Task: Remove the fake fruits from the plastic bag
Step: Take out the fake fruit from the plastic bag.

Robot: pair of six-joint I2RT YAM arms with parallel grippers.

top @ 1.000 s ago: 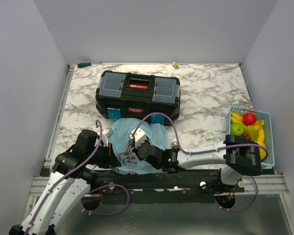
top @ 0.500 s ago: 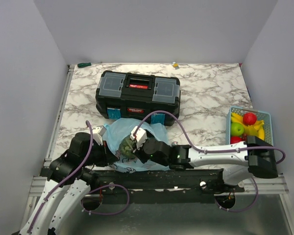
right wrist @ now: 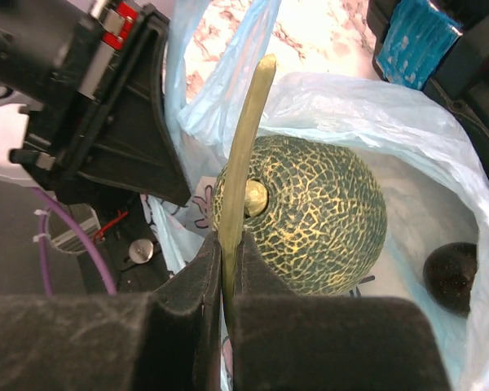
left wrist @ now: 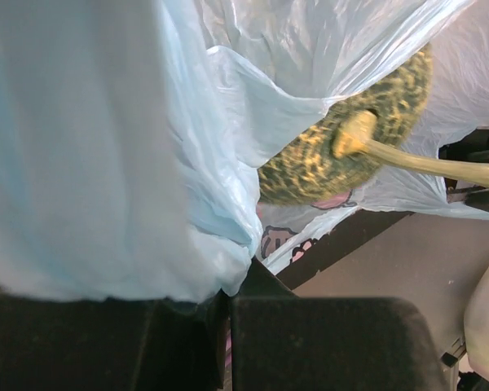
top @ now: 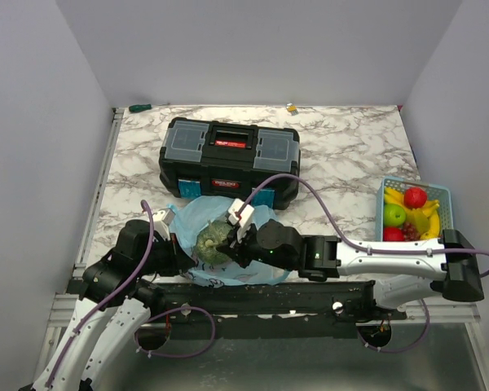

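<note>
Currently the plastic bag (top: 197, 213) is seen lying on the marble tabletop (top: 342, 163) at its near edge, just in front of the black toolbox (top: 230, 155) and between the two arms. Its mouth is held open.

Left pincer (left wrist: 226, 297): clenched, with a fold of the bag's thin blue film (left wrist: 81, 147) pinched between the fingers. In the top view this pincer (top: 179, 244) is placed at the bag's left edge.

Right pincer (right wrist: 226, 252): clenched on the long pale stem (right wrist: 248, 138) of a netted green melon (right wrist: 318, 220). The stem is gripped near its base and its free end is seen pointing up past the fingers. From above, the pincer (top: 228, 236) is located at the bag's mouth, with the melon (top: 210, 243) just to its left.

The melon is surrounded by bag film on most sides; whether it rests on the bag or is lifted cannot be told. The left wrist view shows it (left wrist: 326, 155) partly covered by a fold of plastic.

A dark round fruit (right wrist: 451, 275) is noted deeper in the bag, apart from the melon.

A light-blue mesh basket (top: 450, 195) is recorded at the right edge of the tabletop, well apart from the bag, holding a red apple (top: 416, 196), a green apple (top: 394, 214) and yellow pieces.
</note>
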